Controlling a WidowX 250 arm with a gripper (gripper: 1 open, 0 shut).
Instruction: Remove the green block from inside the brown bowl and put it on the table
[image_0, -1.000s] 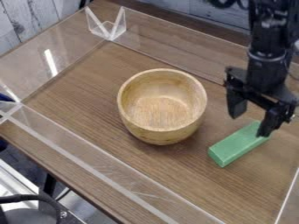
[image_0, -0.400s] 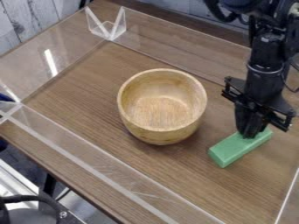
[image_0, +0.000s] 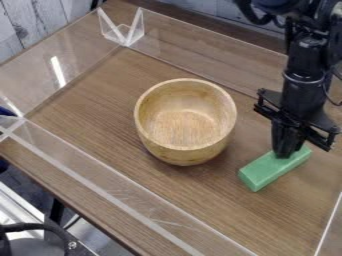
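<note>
The table (image_0: 114, 95) spreads under me, brown wood grain with clear walls along its edges. The bowl (image_0: 166, 150) sits upright near the middle, pale wood, nothing inside it. My gripper (image_0: 290, 150) points straight down at the bowl's three o'clock, fingers drawn together and empty, their tips at the top of the block's far half. The block is outside the bowl, lying flat on the table at the bowl's four o'clock, near its wall but apart from it.

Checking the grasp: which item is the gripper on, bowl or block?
The green block, on the table right of the brown bowl; the gripper is shut with its tips at the top of its far half, not gripping it.
</note>
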